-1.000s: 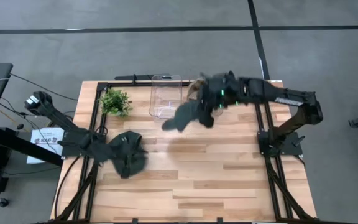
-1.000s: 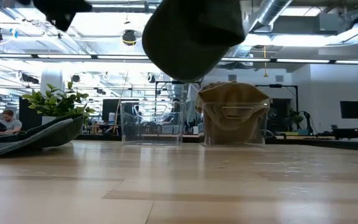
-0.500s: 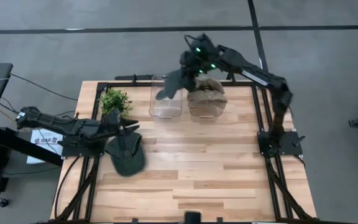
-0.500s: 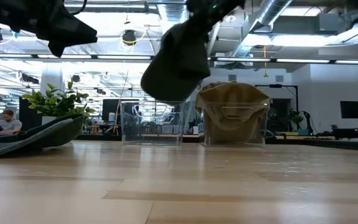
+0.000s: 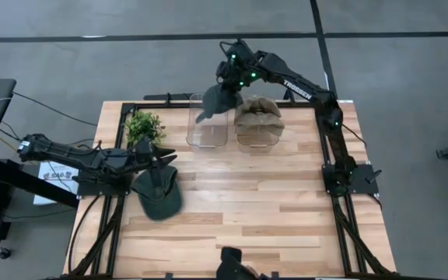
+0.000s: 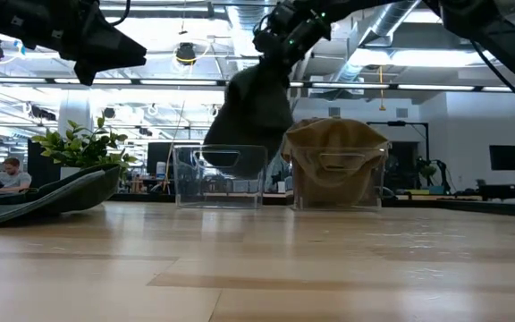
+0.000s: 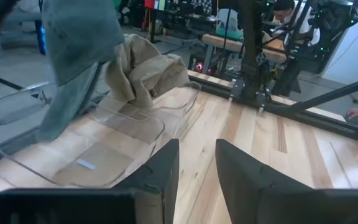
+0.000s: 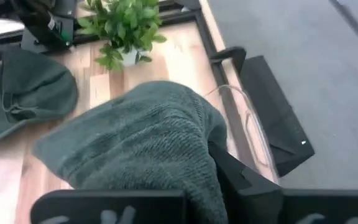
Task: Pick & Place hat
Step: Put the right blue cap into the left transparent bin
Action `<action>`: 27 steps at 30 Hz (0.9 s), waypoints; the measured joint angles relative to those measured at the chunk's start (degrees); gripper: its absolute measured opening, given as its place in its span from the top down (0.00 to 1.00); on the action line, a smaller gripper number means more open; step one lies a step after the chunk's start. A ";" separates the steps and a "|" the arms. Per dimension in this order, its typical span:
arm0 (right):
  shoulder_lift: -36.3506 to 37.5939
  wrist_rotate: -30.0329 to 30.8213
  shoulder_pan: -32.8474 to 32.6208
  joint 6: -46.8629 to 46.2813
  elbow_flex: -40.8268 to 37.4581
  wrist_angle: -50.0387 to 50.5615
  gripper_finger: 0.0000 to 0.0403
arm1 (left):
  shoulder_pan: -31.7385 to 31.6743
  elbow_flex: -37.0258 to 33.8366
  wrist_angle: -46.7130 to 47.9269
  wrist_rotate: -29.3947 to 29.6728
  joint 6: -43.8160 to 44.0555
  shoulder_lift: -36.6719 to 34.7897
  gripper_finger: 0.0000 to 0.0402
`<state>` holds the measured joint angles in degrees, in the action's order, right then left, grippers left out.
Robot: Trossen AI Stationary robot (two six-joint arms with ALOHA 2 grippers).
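Right hand [image 5: 225, 87] pinching dark beanie [image 5: 214, 101] above clear bin [image 5: 207, 134], desk 12 o'clock; early release risks rim snag.

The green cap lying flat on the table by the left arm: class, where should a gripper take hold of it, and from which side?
Probably the green cap is best pinched from above at the crown's raised edge, since it lies flat on the table with the left gripper beside it.

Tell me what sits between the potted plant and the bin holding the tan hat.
The clear empty bin sits between the plant and the tan hat's bin, seen in the high view; the right gripper dangles a dark hat above it.
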<state>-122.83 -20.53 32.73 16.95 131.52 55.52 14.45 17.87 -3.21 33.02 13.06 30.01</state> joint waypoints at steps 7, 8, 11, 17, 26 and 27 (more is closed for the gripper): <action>-1.18 -2.23 -3.14 1.46 -0.38 0.20 0.96 | 0.16 0.00 -0.74 -0.03 1.36 2.66 0.75; -1.53 -1.65 -3.76 1.74 -0.72 -0.83 0.96 | 0.14 0.00 -0.99 -0.01 1.36 3.15 0.75; -2.45 0.63 -5.17 2.72 -1.11 -2.63 0.96 | 0.09 0.00 -2.10 0.29 1.36 4.67 0.75; -5.80 9.19 -6.42 2.59 -1.35 -9.73 0.97 | 0.12 0.00 -2.42 0.39 1.14 5.76 0.75; -10.94 10.90 -3.08 2.02 -1.56 -13.01 0.97 | -0.13 0.05 -3.37 0.42 -1.07 5.80 0.75; -11.66 11.43 -2.93 1.98 -1.39 -14.97 0.97 | -0.19 0.07 -3.59 0.52 -1.10 5.89 0.75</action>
<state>-134.49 -9.09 29.80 18.93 130.13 40.54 14.26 17.93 -6.80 33.55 11.96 35.89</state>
